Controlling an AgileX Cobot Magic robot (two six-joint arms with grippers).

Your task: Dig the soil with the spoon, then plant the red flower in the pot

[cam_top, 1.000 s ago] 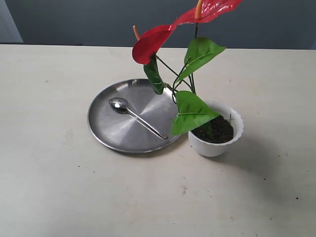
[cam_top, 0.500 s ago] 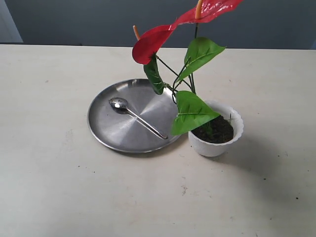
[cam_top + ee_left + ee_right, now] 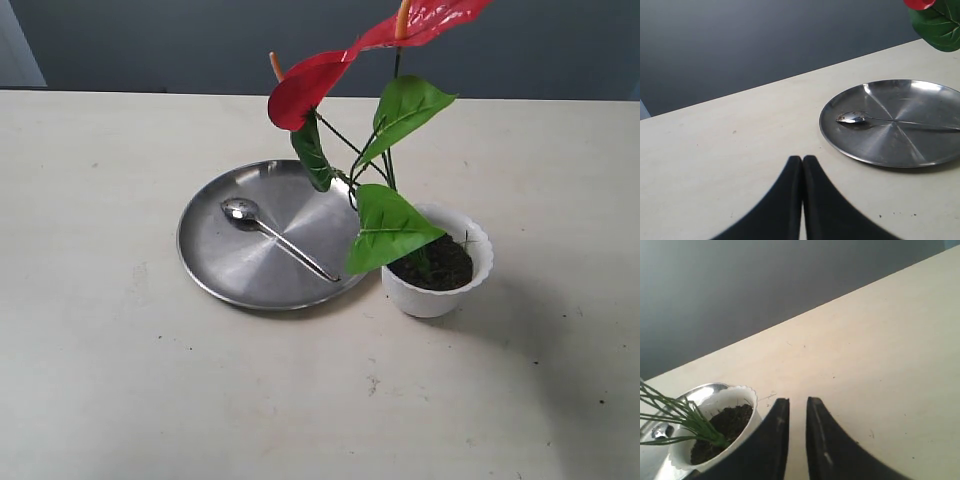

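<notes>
The red flower [image 3: 305, 88] stands upright in the white scalloped pot [image 3: 437, 300], its stems sunk in the dark soil [image 3: 440, 265]. The silver spoon [image 3: 275, 235] lies on the steel plate [image 3: 220, 260] just left of the pot. Neither gripper shows in the exterior view. My left gripper [image 3: 802, 159] is shut and empty, well above bare table short of the plate [image 3: 880, 145] and spoon [image 3: 855, 118]. My right gripper [image 3: 793, 401] is open by a narrow gap, empty, beside the pot [image 3: 715, 405]; the green stems [image 3: 680, 415] enter the soil [image 3: 730, 422].
The pale table [image 3: 120, 380] stretches wide on all sides of the plate and pot. A dark wall runs behind its far edge. A green leaf [image 3: 937, 20] and a red bloom edge hang over the plate in the left wrist view.
</notes>
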